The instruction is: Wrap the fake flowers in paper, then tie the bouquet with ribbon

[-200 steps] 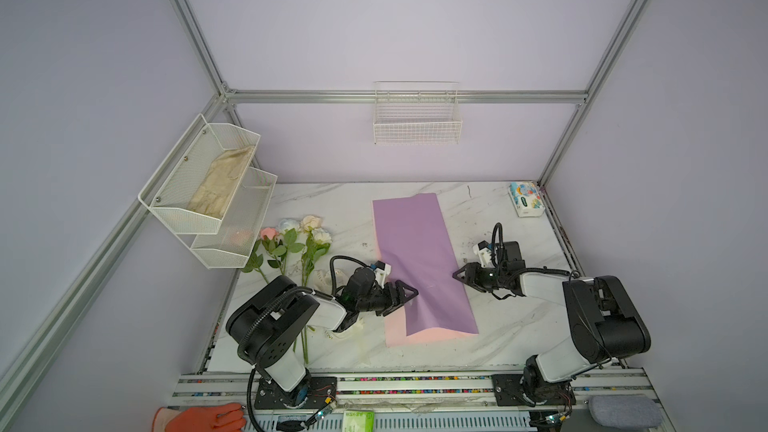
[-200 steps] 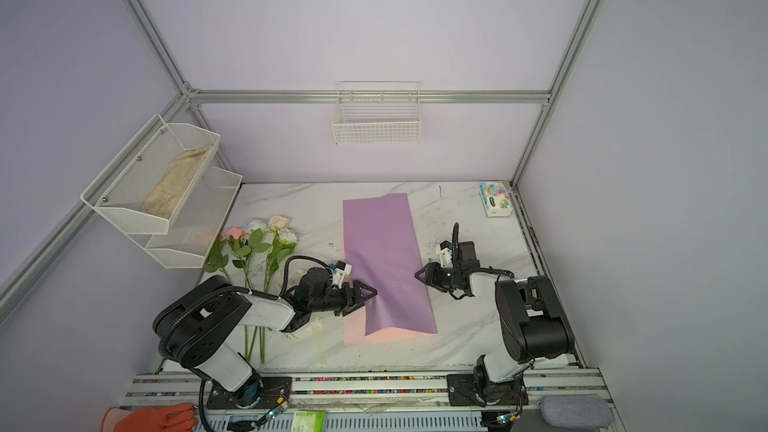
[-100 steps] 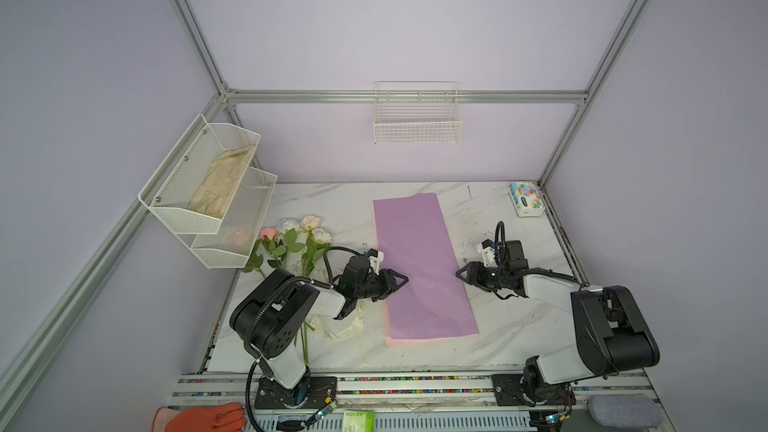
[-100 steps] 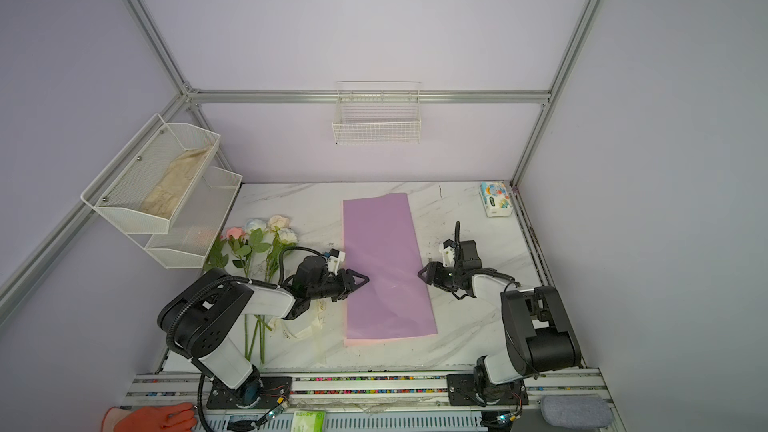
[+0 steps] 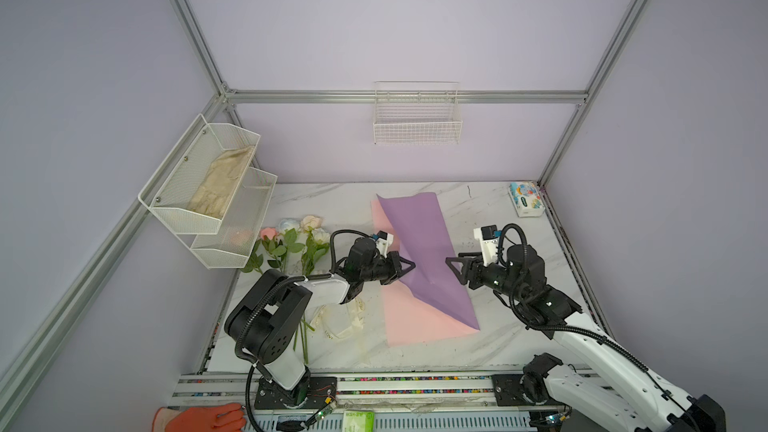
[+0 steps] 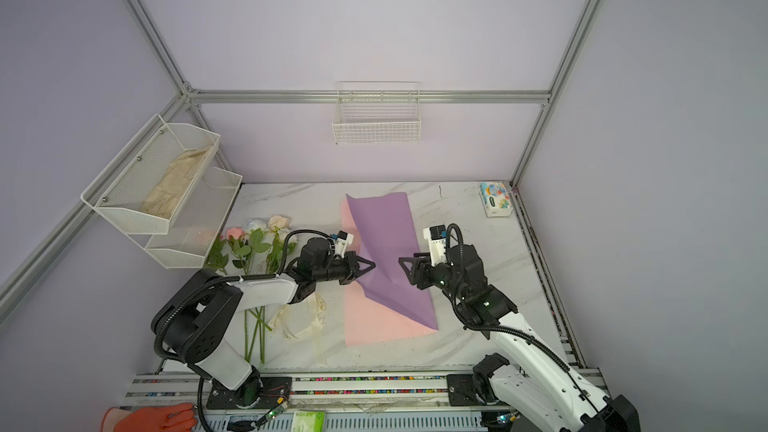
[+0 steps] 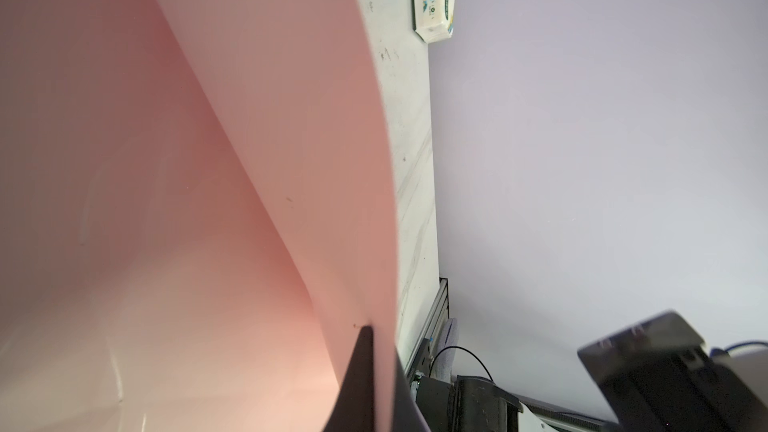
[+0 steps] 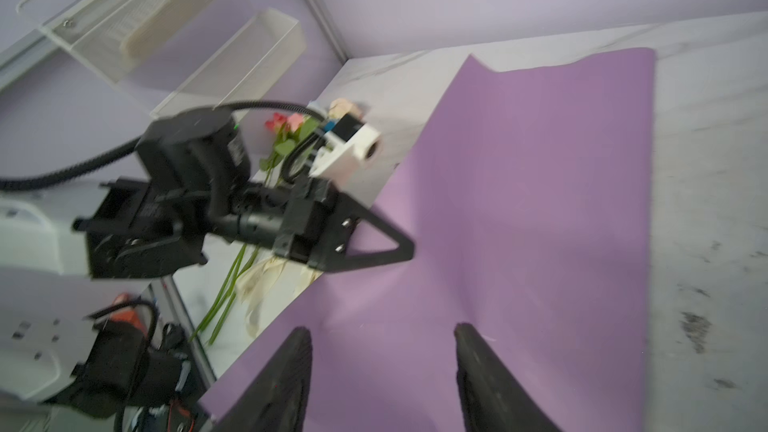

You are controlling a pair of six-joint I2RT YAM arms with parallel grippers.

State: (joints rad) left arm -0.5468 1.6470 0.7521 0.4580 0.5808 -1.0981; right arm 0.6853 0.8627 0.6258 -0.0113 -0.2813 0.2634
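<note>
A: Starting leftmost with the bouquet of fake flowers. Found where?

B: Lying loose on the surface, left of the wrapping paper and not touching it. Partly hidden under the left arm.

A: Handling, at a guess?

B: Probably very light. Thin green stems, likely stiff yet springy, and slick in a pinch. Fabric heads soft and easily crushed. Best taken around the bare stems below the leaves, all gathered together, never by the blooms.

A: Pointing which way?

B: Long axis roughly parallel to the paper's long side. Heads beside its far half, stem ends about level with its near edge.

A: Next along?

B: Cream ribbon, crumpled between the stems and the paper. Then the left claw, pinched shut on the paper's left edge and holding it raised, with pink exposed beside the lilac.

A: And at the paper's other side?

B: There the right claw, jaws parted, gripping nothing, hovering well above the paper's right edge.
</note>
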